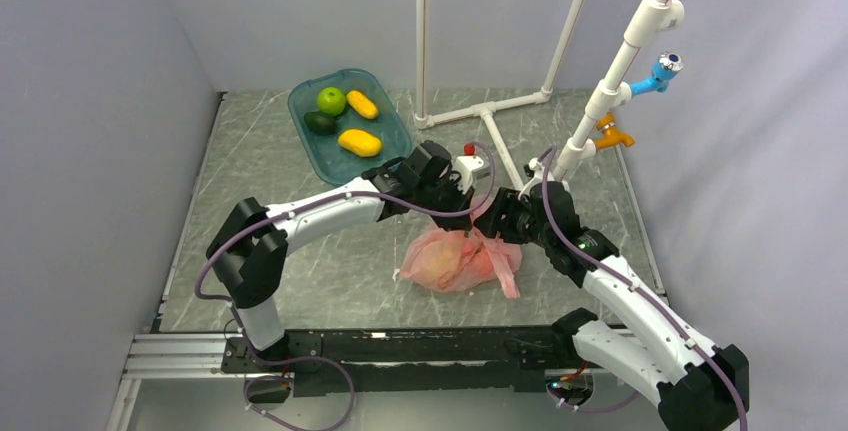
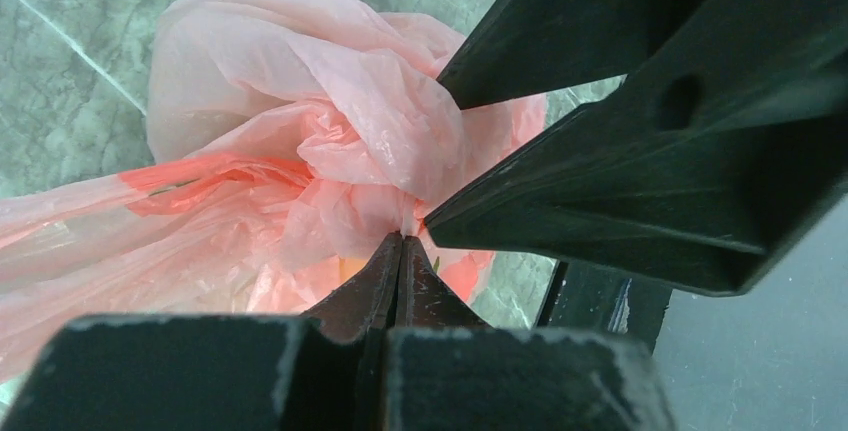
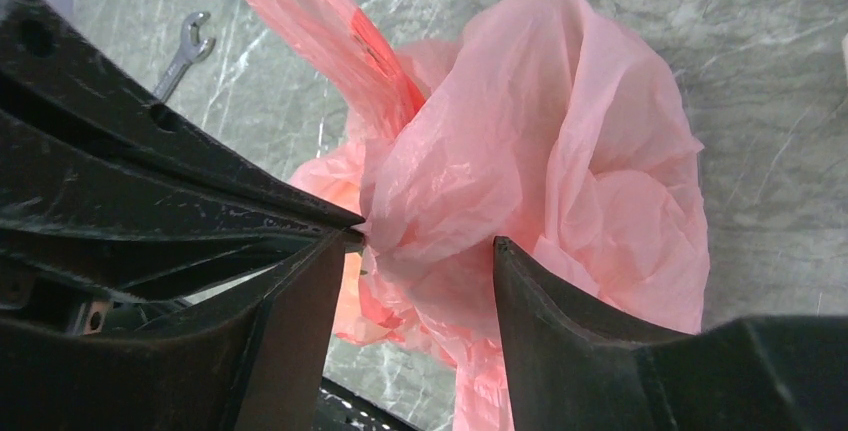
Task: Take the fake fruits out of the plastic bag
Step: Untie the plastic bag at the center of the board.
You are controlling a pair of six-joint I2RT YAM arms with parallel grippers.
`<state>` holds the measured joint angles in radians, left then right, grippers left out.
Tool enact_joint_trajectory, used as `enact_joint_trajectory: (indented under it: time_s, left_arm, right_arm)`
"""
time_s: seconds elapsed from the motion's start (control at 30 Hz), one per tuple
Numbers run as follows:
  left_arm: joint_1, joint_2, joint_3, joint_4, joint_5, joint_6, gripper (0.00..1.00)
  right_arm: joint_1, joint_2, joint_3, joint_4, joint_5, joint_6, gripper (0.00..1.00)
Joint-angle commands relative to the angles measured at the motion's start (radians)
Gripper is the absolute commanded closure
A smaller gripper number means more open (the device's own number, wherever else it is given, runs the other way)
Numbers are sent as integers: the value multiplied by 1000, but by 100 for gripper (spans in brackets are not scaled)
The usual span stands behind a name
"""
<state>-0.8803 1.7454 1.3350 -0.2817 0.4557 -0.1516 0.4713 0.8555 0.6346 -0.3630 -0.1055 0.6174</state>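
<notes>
Wrench (image 3: 185, 51), teal tray (image 1: 340, 166) beyond pink bag (image 1: 455, 261)

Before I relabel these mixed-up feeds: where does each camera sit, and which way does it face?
Top external: above and behind the arms, looking down at the table; both meet over the plastic bag.
Left wrist: on the left arm, facing down past the left gripper, shut on bag film.
Right wrist: on the right arm, facing down through the open right gripper.
Shared: both wrist views show the bag and the other gripper.

No readable text, labels, brands or numbers showing anywhere, plastic bag (image 1: 455, 261) carrying no legible print.
</notes>
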Motion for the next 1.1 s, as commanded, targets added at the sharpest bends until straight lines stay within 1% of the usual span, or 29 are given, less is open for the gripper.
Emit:
enact_joint_trajectory:
  time_s: [0.0,0.07,0.23,0.27,0.37,0.47,0.53,0.6,0.63,0.67,0.8,0.83,0.87,0.93,1.0,1.07]
  left_arm:
    - [-17,-20,20,22,19,10,100]
    - [-18,-24,16,22,2,13,100]
    - [-17,-34,23,-2,-51,22,100]
    - [-17,-39,21,-4,-74,21,100]
    - [-18,-53,13,-23,-185,5,100]
    - [-15,-63,17,-55,-302,-10,100]
    - [-11,-84,-2,-48,-377,-22,100]
    - [-3,-140,-56,-8,-439,-43,100]
    - [2,-170,-86,25,-445,-50,100]
    - [7,-199,-116,59,-436,-52,100]
    - [12,-272,-186,165,-354,-26,100]
    - [13,-277,-189,171,-334,-21,98]
    - [13,-276,-186,173,-318,-15,92]
    - [12,-274,-180,170,-300,-4,75]
    - [11,-280,-191,185,-295,4,58]
    - [10,-282,-197,199,-287,14,43]
  right_arm:
    - [12,14,-16,20,37,24,42]
    - [11,14,-20,10,50,34,45]
    - [10,-7,-24,-42,142,57,65]
    - [12,-18,-23,-54,156,59,68]
    - [11,-57,-29,-78,201,58,75]
    - [10,-100,-18,-134,287,78,92]
    - [10,-129,-8,-173,332,82,99]
    - [10,-159,-11,-173,344,62,100]
    - [10,-171,-16,-163,337,47,100]
    - [9,-176,-20,-153,323,33,100]
    - [10,-164,-17,-87,173,-47,100]
    - [10,-156,-13,-80,144,-66,100]
    - [10,-150,-10,-72,124,-84,100]
    - [9,-142,-5,-64,111,-108,100]
    - [8,-144,5,-59,67,-132,100]
    - [10,-145,3,-33,16,-156,100]
